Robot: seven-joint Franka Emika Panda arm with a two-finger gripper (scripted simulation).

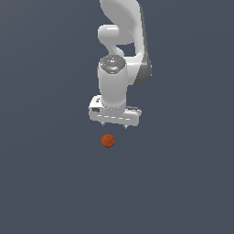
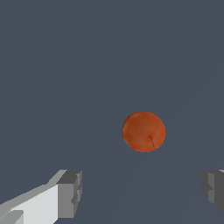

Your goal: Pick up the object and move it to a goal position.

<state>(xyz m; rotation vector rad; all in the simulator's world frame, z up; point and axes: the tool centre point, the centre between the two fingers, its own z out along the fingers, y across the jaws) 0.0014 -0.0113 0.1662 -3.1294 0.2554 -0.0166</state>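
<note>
**Open gripper poised above the orange ball**

The white two-fingered gripper [image 1: 114, 124] points straight down from the white jointed robot arm [image 1: 122, 55], its jaws spread wide with nothing between them. In the wrist view the two grey finger pads [image 2: 70, 194] stand far apart at either side of the picture, and the gap between them is much wider than the ball.

The small reddish-orange matte ball [image 1: 108, 140] lies just below the gripper in the exterior view, slightly toward the exterior view's left of the gripper's middle, apart from the fingertips and untouched. In the wrist view the ball [image 2: 143, 131] shows ahead of the fingers rather than between them.

The ball rests on a plain dark blue-grey surface [image 1: 45, 183] that fills both views; no edges or corners of it show, so the ball's place cannot be given relative to them.
</note>
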